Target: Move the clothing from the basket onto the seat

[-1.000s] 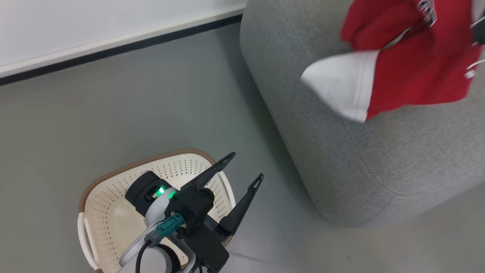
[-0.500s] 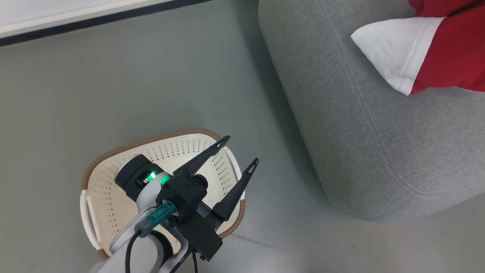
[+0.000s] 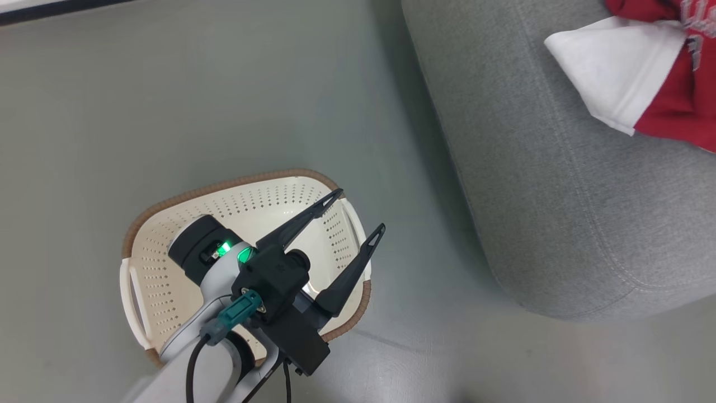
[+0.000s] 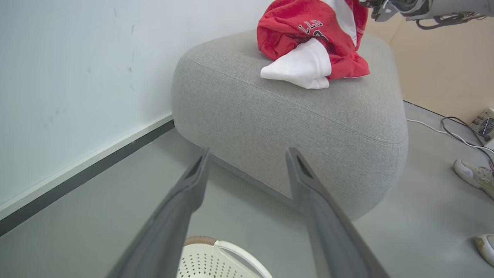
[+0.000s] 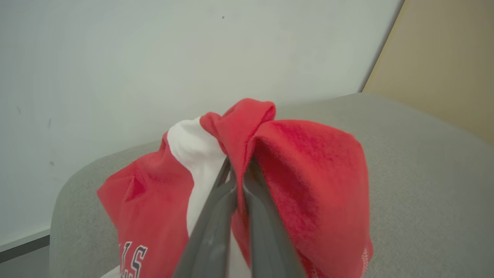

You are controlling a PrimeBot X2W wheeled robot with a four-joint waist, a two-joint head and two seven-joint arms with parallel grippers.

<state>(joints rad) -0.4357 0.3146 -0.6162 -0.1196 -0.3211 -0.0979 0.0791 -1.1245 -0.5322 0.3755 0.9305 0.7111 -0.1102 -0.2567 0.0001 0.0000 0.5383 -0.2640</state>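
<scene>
Your right claw (image 5: 239, 170) is pressed together and pinches a fold of the clothing (image 5: 308, 181). Red fabric bunches on both sides of the fingers. There's a white panel just left of them and lettering ending "LS" low on the left. The upper part of the garment is drawn up at the pinch. In the left wrist view you see its lower part lying on top of the seat (image 4: 293, 127), with a white sleeve touching the grey cushion.

Your left claw (image 3: 358, 211) is spread wide. It hangs over the basket (image 3: 224, 184), fingers pointing toward the seat. The basket stands on the grey floor (image 3: 168, 101), apart from the seat, with a strip of floor between them. In the left wrist view you get its brown rim and one white handle at the bottom edge, between the two fingers.

Further out are a white wall (image 4: 77, 77) with a dark baseboard behind the seat, and cables (image 4: 451, 131) and a pale shoe (image 4: 476, 175) on the floor at the right edge.
</scene>
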